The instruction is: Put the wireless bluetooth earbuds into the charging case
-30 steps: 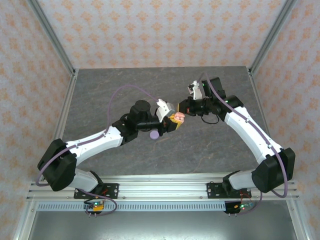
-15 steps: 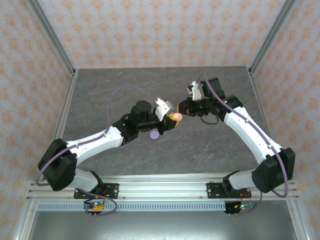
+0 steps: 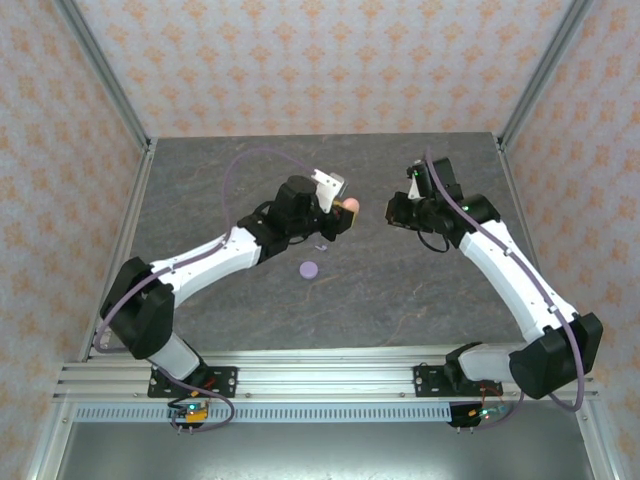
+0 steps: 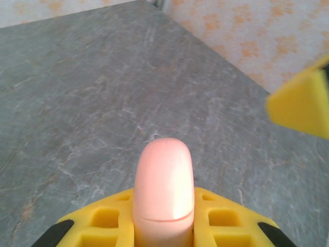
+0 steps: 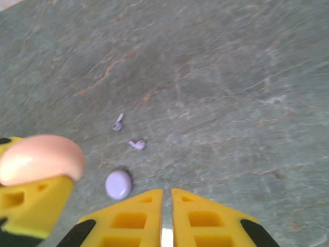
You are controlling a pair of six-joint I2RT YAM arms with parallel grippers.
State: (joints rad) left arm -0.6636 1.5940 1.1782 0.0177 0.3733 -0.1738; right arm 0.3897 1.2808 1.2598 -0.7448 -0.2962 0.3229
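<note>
1. The left pincer (image 4: 163,206) pinched a pink case (image 4: 163,175) above the tabletop (image 4: 77,103).
2. The right pincer (image 5: 166,206) was almost pressed together, holding nothing.
3. Two lilac earbuds (image 5: 119,122) (image 5: 136,144) lay loose on the tabletop, near a lilac disc (image 5: 118,184).

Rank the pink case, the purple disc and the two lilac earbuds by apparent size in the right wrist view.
1. pink case, largest, though it is likely nearest the camera.
2. purple disc.
3. upper lilac earbud and lower lilac earbud, too alike to rank.
</note>
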